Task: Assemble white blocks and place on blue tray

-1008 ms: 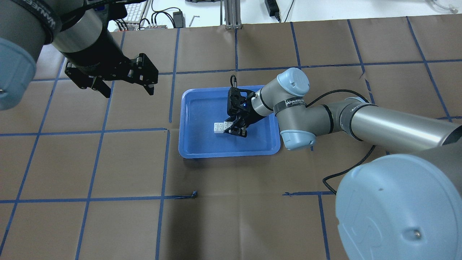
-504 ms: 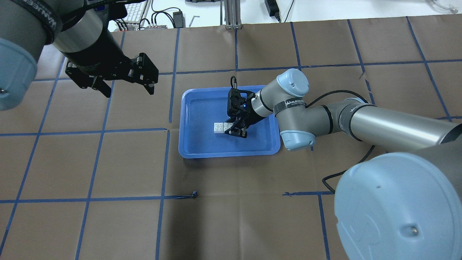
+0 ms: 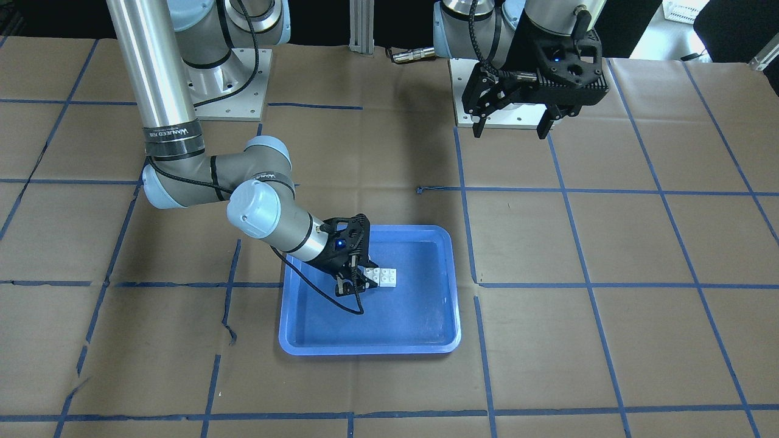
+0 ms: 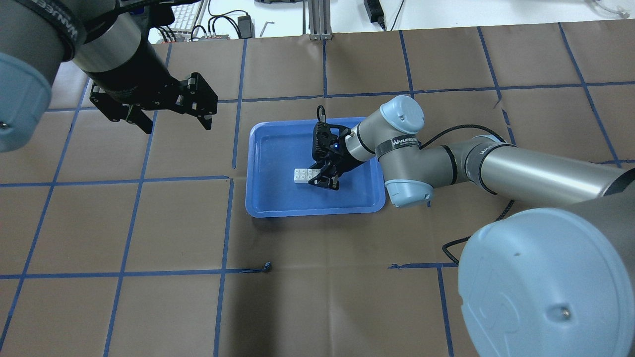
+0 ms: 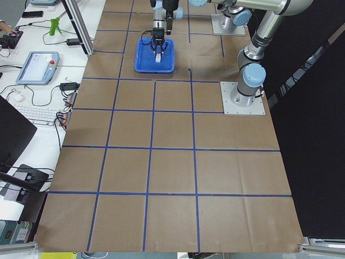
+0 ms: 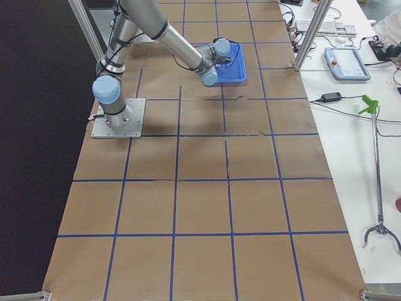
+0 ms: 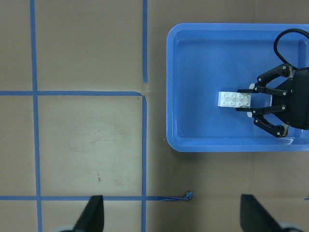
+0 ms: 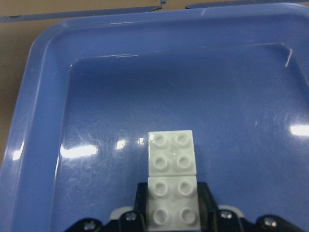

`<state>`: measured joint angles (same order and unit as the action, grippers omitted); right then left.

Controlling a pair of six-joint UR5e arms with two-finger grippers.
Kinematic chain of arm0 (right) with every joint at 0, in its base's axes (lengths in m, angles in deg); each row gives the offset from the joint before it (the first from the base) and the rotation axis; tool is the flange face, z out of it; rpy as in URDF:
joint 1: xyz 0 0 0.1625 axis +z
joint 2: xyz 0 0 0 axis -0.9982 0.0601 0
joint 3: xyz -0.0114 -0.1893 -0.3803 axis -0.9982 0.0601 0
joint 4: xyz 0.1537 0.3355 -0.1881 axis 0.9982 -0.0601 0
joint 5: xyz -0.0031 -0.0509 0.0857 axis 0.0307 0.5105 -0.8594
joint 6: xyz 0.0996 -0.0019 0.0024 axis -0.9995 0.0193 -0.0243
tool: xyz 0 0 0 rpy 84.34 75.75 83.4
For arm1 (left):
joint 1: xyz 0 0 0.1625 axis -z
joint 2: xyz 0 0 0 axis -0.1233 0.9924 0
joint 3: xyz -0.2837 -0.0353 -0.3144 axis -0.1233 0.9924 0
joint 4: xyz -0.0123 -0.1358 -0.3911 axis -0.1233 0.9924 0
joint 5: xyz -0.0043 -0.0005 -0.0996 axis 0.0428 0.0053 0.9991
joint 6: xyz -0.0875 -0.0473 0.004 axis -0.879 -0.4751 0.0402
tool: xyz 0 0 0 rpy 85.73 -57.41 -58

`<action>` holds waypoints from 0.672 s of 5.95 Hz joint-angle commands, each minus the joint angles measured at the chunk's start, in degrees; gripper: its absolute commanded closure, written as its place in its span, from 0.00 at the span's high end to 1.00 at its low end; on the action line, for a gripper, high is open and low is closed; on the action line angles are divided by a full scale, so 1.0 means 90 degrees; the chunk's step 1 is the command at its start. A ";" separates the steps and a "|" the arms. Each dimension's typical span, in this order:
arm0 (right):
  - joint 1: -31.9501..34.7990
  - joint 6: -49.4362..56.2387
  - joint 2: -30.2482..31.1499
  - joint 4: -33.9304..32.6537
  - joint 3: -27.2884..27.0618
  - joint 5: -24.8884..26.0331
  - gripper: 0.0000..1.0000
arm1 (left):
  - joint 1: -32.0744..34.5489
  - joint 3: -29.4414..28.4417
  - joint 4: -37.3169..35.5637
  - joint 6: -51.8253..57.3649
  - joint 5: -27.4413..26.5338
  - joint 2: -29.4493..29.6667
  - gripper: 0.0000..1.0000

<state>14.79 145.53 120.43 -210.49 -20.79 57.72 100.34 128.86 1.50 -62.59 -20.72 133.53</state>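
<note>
The two white blocks (image 4: 303, 175) are joined side by side and rest on the floor of the blue tray (image 4: 250, 163). My right gripper (image 4: 315, 177) reaches low into the tray from the right, its fingers closed on the sides of the nearer block. The right wrist view shows the blocks (image 8: 171, 183) with that block held between the black fingers (image 8: 141, 200). The front view shows the blocks (image 3: 382, 277), the tray (image 3: 365, 350) and the right gripper (image 3: 363, 278). My left gripper (image 4: 177, 128) is open and empty, held high over the table to the tray's left.
Brown paper with blue tape lines covers the table (image 4: 347, 297). A small loose curl of tape (image 4: 268, 266) lies in front of the tray. Cables and a keyboard (image 4: 186, 20) lie beyond the far edge. The left wrist view looks down on the tray (image 7: 170, 96).
The right arm's shoulder and elbow have shifted slightly; the right gripper and blocks have stayed almost in place in the tray. The left arm has not moved.
</note>
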 commanded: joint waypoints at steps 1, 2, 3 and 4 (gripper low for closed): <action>0.0000 -0.0010 -0.0008 -0.0001 0.0000 -0.0026 0.43 | 0.0000 0.0007 0.0009 0.0010 -0.0005 -0.0003 0.99; 0.0000 -0.0010 -0.0008 -0.0011 0.0000 -0.0027 0.43 | 0.0009 0.0027 -0.0010 0.0000 0.0005 0.0007 0.99; 0.0000 -0.0020 -0.0008 -0.0011 0.0000 -0.0036 0.50 | 0.0000 0.0027 -0.0010 0.0010 0.0005 0.0007 0.99; 0.0000 -0.0029 -0.0008 -0.0011 0.0000 -0.0056 0.66 | 0.0000 0.0037 -0.0010 0.0010 0.0005 -0.0003 0.99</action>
<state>14.79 145.34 120.36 -210.58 -20.79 57.36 100.36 129.12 1.42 -62.52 -20.68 133.56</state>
